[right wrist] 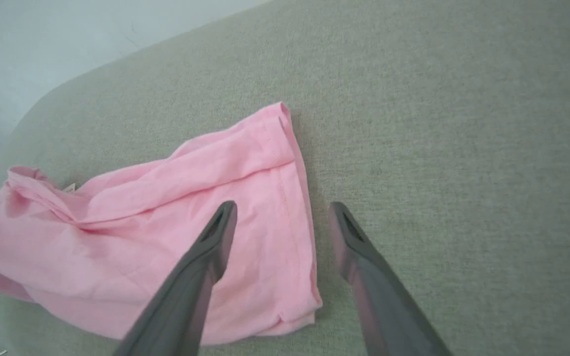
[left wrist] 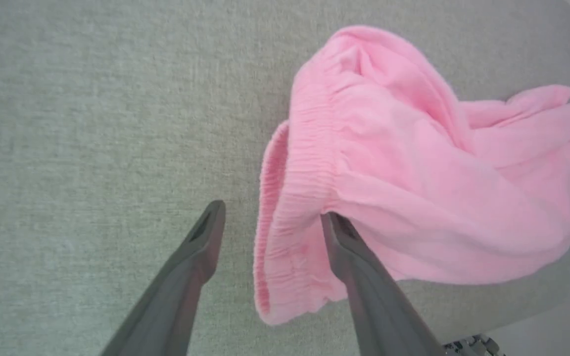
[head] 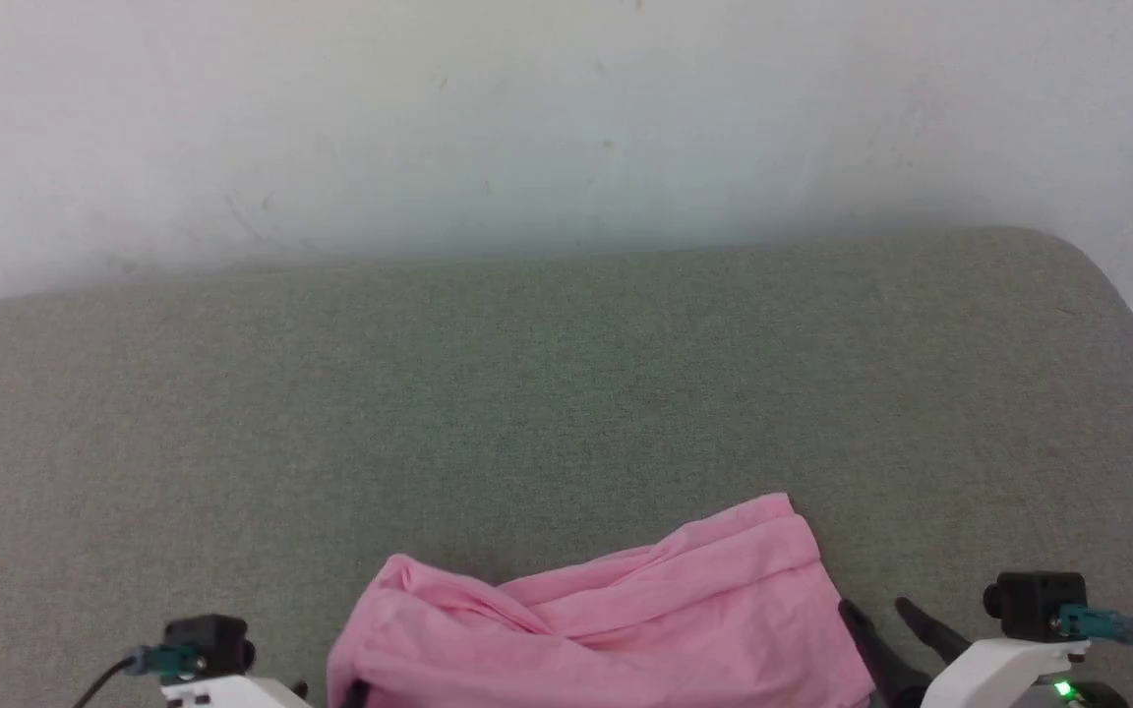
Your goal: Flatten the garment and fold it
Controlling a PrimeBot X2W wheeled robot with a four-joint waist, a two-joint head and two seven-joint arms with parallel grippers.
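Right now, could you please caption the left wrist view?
Open left gripper straddling the ribbed edge of the crumpled garment on a grey cushion.

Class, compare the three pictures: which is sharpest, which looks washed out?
Head view: hazy, the white wall washed out. Left wrist view: the wrinkly light-pink fabric garment looks overbright and soft. Right wrist view: sharpest, hem stitching visible, thin shadow beside it on the grey-green upholstered surface.

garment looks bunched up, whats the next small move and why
Probably lower and close both end effectors: the garment lies crumpled, the open left end effector straddles its ribbed waistband edge and the open right end effector straddles its stitched hem, so pinching both would let them pull it flat.
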